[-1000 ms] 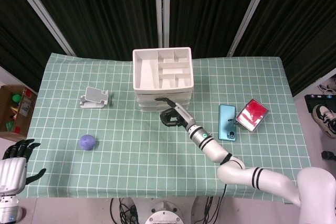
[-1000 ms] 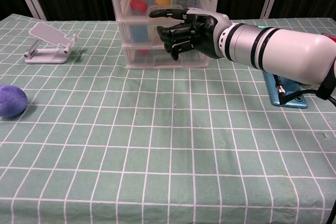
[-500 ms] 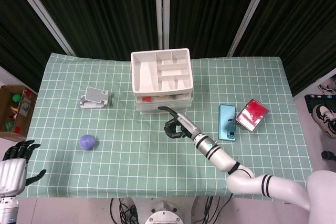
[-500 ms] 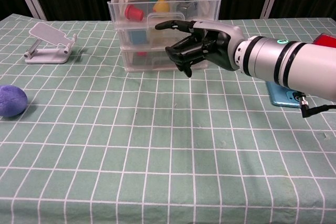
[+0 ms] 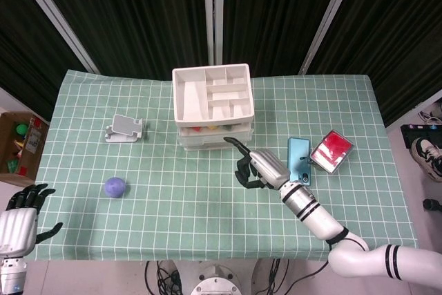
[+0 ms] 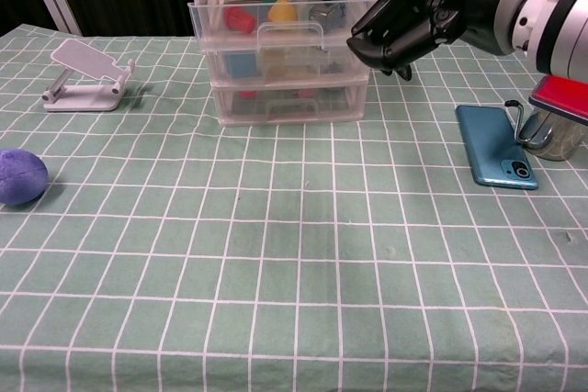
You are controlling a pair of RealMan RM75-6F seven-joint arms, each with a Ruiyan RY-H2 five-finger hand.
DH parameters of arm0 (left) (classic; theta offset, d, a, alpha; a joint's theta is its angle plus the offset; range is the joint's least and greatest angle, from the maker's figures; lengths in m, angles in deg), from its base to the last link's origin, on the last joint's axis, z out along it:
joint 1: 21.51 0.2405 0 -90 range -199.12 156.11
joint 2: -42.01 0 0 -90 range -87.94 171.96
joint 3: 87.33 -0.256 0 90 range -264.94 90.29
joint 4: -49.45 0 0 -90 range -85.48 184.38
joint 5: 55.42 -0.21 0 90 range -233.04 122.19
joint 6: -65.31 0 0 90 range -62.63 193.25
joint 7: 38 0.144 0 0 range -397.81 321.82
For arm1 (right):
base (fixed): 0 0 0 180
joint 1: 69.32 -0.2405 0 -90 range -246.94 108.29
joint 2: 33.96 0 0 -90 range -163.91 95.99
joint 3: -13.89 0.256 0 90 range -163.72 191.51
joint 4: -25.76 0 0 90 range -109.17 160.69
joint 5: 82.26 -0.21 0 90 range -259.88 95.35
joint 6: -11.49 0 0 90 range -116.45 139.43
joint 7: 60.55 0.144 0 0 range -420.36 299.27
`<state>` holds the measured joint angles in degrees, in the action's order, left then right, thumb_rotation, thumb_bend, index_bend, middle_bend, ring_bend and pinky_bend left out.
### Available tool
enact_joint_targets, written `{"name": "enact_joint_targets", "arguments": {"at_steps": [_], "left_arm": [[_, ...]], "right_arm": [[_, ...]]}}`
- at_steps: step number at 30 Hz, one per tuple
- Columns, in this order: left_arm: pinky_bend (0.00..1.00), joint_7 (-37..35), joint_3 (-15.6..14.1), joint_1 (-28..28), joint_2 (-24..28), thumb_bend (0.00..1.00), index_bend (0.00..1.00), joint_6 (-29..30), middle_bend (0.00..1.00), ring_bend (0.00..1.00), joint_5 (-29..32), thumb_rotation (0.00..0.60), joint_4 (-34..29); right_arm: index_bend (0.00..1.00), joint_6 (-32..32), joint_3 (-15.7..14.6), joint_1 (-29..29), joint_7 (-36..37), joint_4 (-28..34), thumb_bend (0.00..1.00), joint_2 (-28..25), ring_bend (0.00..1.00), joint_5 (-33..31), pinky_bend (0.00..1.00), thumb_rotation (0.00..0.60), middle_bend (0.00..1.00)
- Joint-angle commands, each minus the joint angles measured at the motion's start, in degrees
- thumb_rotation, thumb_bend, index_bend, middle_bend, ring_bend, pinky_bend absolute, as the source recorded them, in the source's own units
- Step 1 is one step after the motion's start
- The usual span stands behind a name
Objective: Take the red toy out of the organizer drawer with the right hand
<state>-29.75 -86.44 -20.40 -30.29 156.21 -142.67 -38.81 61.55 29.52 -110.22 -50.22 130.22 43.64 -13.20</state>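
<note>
Lying sideways in top drawer (image 6: 287, 27): red toy (image 6: 241, 18), long axis L-R.

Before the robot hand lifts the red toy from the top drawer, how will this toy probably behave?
The red toy looks small and rounded, so probably light and apt to roll. It seems smooth plastic, so perhaps slippery in the right robot hand. The yellow toy beside it may get nudged.

One white plastic organizer (image 5: 213, 105) with three clear stacked drawers (image 6: 285, 52) and a divided open tray on top. In the top drawer, one red toy (image 6: 241, 18), one yellow toy (image 6: 283, 11) and one silvery object (image 6: 323, 14), kind unclear. One purple ball (image 5: 114, 186). One white phone stand (image 5: 124, 129). One teal smartphone (image 5: 299, 161). One red-topped metal container (image 5: 331, 150). Two black robot hands (image 5: 259, 168) (image 5: 24, 202).
</note>
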Motion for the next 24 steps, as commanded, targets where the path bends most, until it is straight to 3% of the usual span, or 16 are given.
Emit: {"name": "enact_joint_targets", "arguments": {"at_steps": [1,12,17,24], "left_arm": [[0.21,0.2,0.0,0.0,0.0,0.0,0.28,-0.2,0.19,0.14,0.2,0.6,-0.1],[0.21,0.4,-0.1,0.2,0.2,0.0,0.28,-0.3,0.19,0.14,0.6,0.6,-0.3],[0.21,0.2,-0.1,0.3,0.1,0.0,0.28,-0.3,0.19,0.14,0.7,0.6,-0.2],[0.21,-0.1,0.0,0.2,-0.2,0.0,0.28,-0.6,0.19,0.14,0.9,0.6,0.3]], "right_arm": [[0.05,-2.1,1.8,-3.1,-5.5,0.0,0.46,-1.6,0.64,-7.6,0.7,0.6,0.72],[0.13,-4.7,2.1,-9.7,-12.9,-4.8,0.46,1.0,0.64,-21.3,0.71,0.6,0.72],[0.19,-4.4,1.5,-10.2,-13.9,-4.3,0.46,0.5,0.65,-22.8,0.71,0.6,0.73],[0.21,-3.8,-0.2,-7.9,-13.0,1.2,0.46,-3.2,0.65,-19.6,0.72,0.6,0.73]]}}
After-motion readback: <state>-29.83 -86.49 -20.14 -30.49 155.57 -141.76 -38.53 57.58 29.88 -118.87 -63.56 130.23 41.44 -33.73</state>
